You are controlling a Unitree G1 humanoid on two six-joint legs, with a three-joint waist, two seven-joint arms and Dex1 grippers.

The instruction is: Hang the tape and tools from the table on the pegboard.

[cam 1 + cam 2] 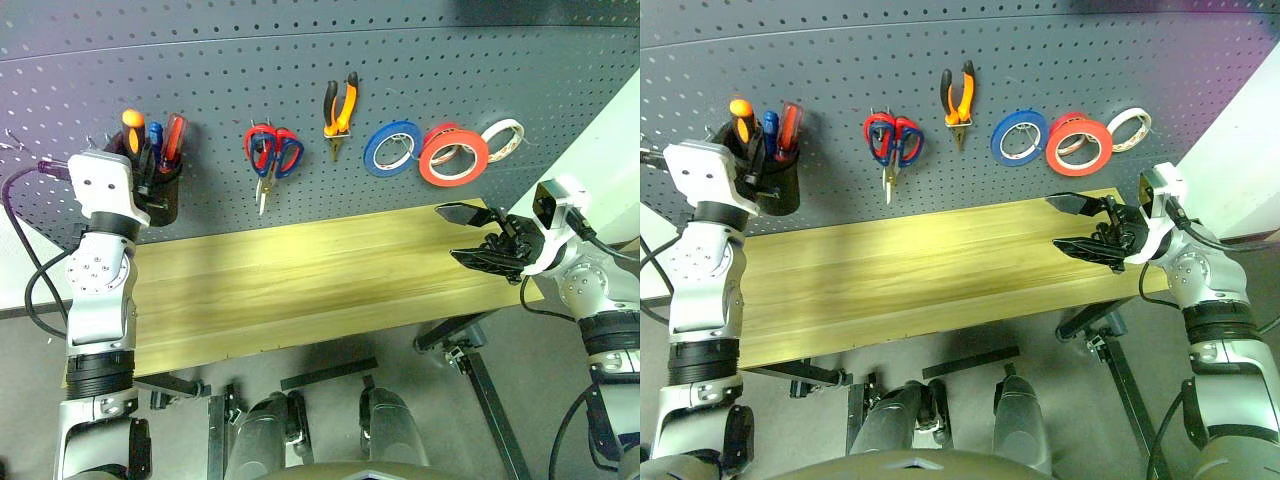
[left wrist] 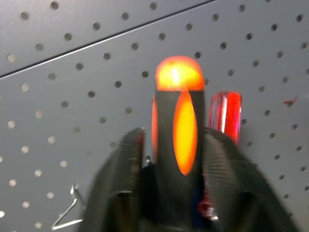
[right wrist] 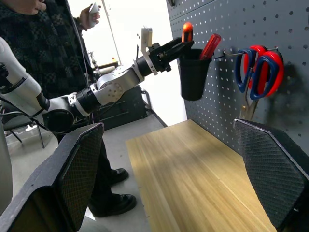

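A: Two robot arms reach toward a dark grey pegboard (image 1: 300, 60) above a light wooden table (image 1: 300, 290). What hangs on the board?

B: At the robot's left, a black cup holder (image 1: 775, 190) holds three screwdrivers: the orange-and-black screwdriver (image 1: 741, 118), a blue screwdriver (image 1: 770, 125) and a red screwdriver (image 1: 789, 128). Next come two pairs of scissors together on a hook, red-handled scissors (image 1: 256, 145) and dark blue-handled scissors (image 1: 288, 155) overlapping them. Then orange-and-black pliers (image 1: 340, 108), hung nose down.

A: And the tape?

B: To the right of the pliers, a blue tape roll (image 1: 392, 148), then the wide orange-red tape (image 1: 453, 157) overlapping a smaller red roll (image 1: 443, 134) behind it, and a white roll (image 1: 500, 138) furthest right.

A: What is the left gripper doing?

B: The left gripper (image 3: 175, 47) is at the cup, its black fingers (image 2: 130, 164) on either side of the orange-and-black screwdriver's handle. Whether they press on it or stand slightly off, I cannot tell.

A: The right one?

B: The right gripper (image 1: 470, 235) hovers over the table's right end, fingers spread wide with nothing between them. A person (image 3: 48, 53) stands beyond the table's far end.
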